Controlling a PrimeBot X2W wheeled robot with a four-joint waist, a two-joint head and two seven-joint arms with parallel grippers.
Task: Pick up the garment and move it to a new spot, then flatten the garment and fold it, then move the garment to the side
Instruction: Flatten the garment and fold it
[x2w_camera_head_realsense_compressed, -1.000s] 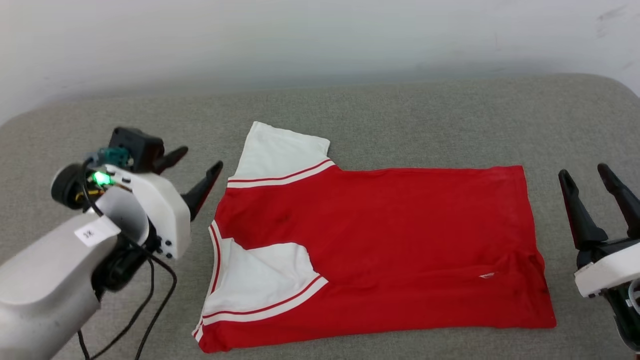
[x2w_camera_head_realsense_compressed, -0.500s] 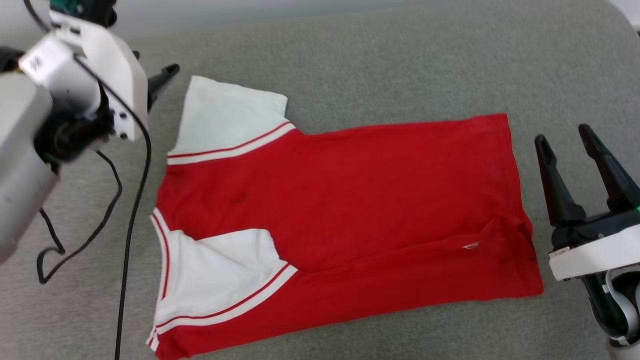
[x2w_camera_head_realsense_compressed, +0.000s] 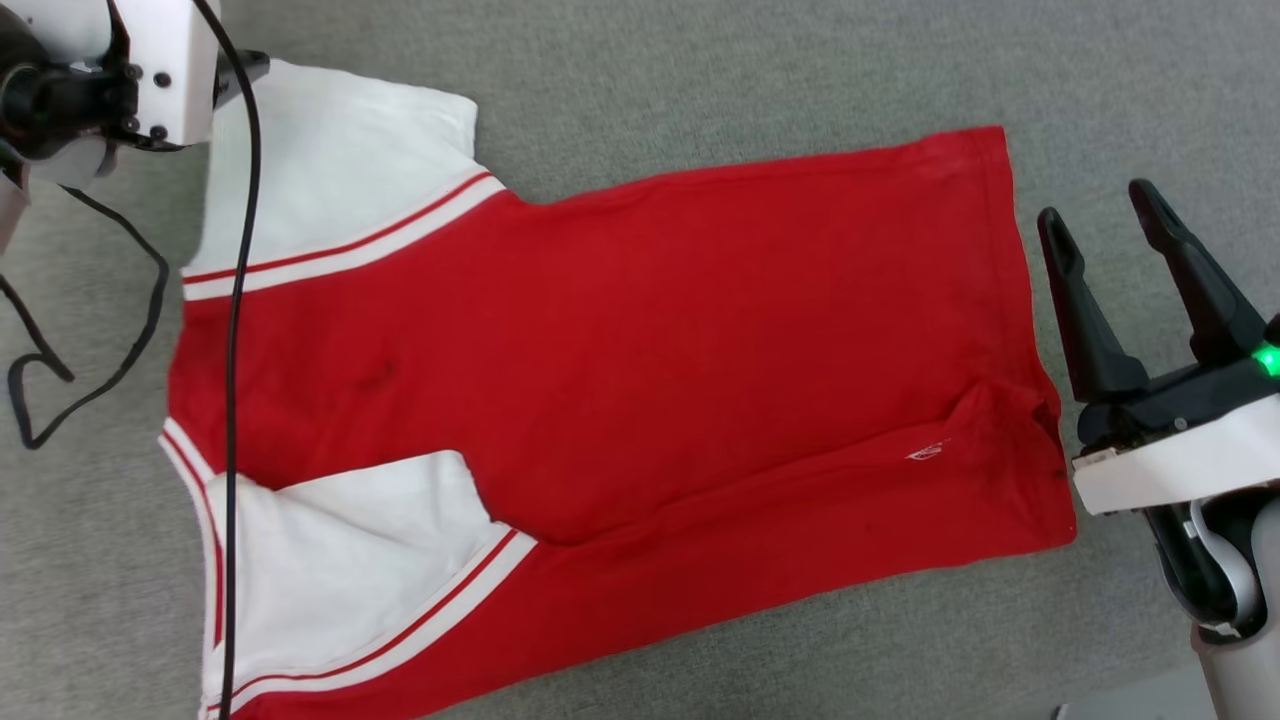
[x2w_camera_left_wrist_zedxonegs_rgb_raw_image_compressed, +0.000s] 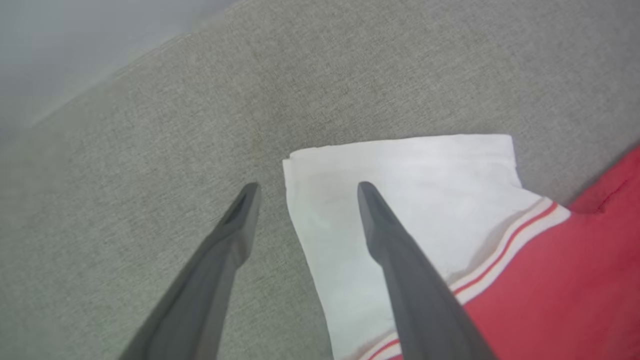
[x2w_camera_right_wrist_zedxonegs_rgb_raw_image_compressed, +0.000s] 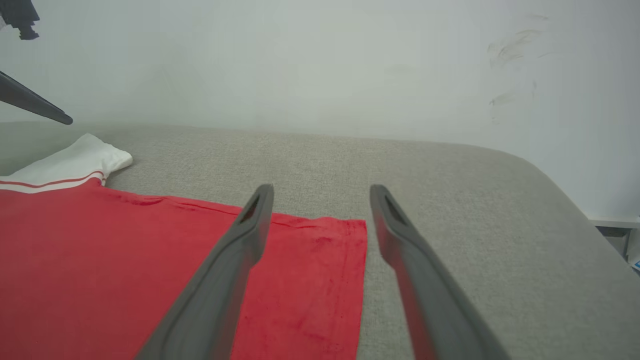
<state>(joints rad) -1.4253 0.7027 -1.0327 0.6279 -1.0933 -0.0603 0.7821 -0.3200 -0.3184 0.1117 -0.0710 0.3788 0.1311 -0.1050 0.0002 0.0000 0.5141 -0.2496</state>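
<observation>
Shirt (x2w_camera_head_realsense_compressed: 650, 350) lies flat on the grey cushion (x2w_camera_head_realsense_compressed: 700, 80), collar end to the left, hem to the right. The near sleeve is folded in over the red body and the far sleeve (x2w_camera_left_wrist_zedxonegs_rgb_raw_image_compressed: 400, 170) is spread out.
Left gripper (x2w_camera_left_wrist_zedxonegs_rgb_raw_image_compressed: 308, 186): jaws wide apart, empty, straddling the far sleeve's outer edge. Can't tell if it touches.
Right gripper (x2w_camera_head_realsense_compressed: 1097, 203): jaws wide apart, empty, just beside the hem edge.
A black cable (x2w_camera_head_realsense_compressed: 232, 350) from the left arm hangs across the shirt's collar end.

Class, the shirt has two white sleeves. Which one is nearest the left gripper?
The far sleeve, sticking out onto the grey surface; the open left gripper straddles its edge. The other sleeve lies folded in against the red body.
</observation>
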